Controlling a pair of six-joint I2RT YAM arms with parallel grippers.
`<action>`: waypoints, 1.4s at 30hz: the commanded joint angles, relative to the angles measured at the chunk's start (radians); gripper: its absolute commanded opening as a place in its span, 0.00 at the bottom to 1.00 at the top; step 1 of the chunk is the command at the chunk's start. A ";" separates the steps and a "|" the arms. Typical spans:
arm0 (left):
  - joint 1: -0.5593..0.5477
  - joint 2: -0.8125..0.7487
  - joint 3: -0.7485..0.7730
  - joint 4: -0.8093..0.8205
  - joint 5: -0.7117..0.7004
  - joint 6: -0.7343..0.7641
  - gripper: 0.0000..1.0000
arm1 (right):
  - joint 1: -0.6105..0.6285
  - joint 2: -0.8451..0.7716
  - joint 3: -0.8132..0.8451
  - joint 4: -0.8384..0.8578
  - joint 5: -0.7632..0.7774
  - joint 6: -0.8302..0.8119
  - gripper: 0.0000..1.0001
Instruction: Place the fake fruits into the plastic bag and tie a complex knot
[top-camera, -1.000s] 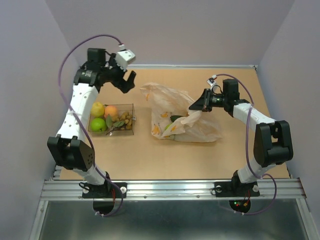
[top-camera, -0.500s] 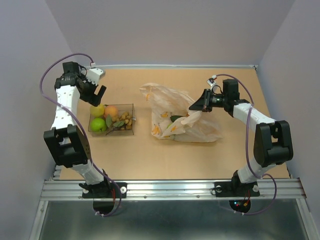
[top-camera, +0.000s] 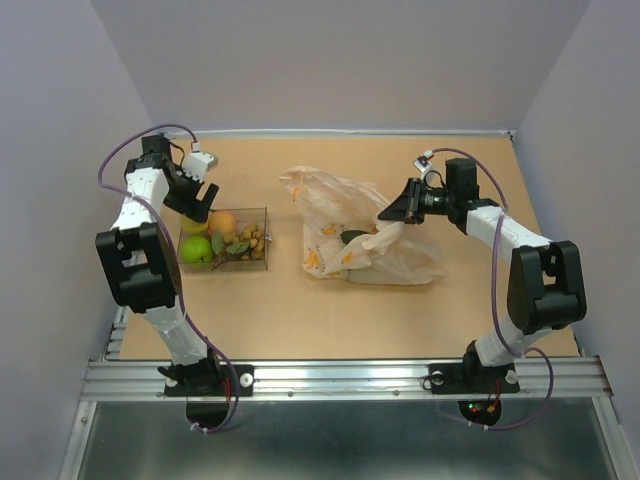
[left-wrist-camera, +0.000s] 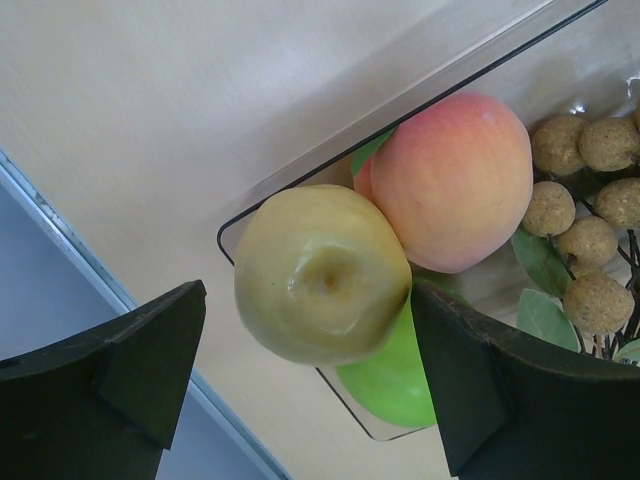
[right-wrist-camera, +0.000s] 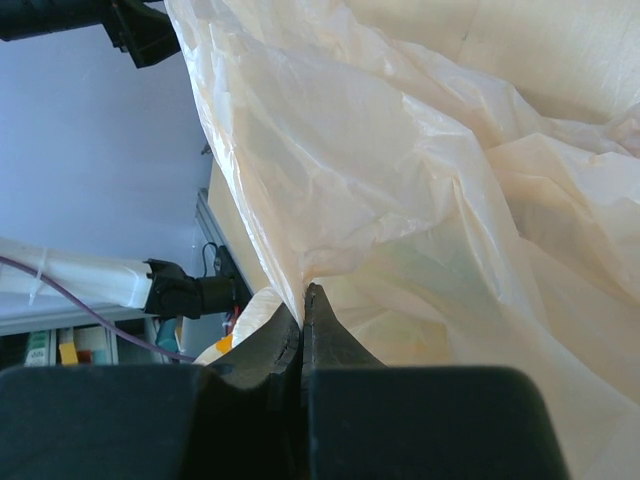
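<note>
The fake fruits sit in a clear tray (top-camera: 266, 236): a yellow apple (left-wrist-camera: 322, 275), a peach (left-wrist-camera: 455, 180), a green apple (left-wrist-camera: 395, 385) and a heap of small tan-brown pieces (left-wrist-camera: 585, 240) with green leaves. My left gripper (left-wrist-camera: 308, 335) is open at the tray's back left corner, its fingers either side of the yellow apple. The plastic bag (top-camera: 335, 215), whitish with banana prints, lies crumpled mid-table with something green (top-camera: 352, 237) inside. My right gripper (right-wrist-camera: 303, 300) is shut on a fold of the bag's edge (right-wrist-camera: 290, 250) and holds it up.
The tray stands close to the table's left edge (left-wrist-camera: 120, 290). In the top view the peach (top-camera: 223, 221) and green apple (top-camera: 196, 249) show beside my left gripper (top-camera: 196, 204). Purple walls close in on three sides.
My left arm has swung from above the back of the table to the left and down onto the tray, its open fingers now around the yellow apple. The right arm and bag have not moved.
</note>
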 joint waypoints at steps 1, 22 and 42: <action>-0.004 0.005 -0.016 0.015 0.025 -0.013 0.91 | 0.001 0.011 0.040 0.005 -0.003 -0.019 0.00; -0.015 -0.039 0.401 -0.298 0.256 -0.035 0.42 | 0.001 0.014 0.044 0.000 -0.003 -0.026 0.01; -0.811 0.087 0.208 0.573 0.504 -0.504 0.76 | 0.000 0.005 0.126 -0.013 0.017 -0.007 0.01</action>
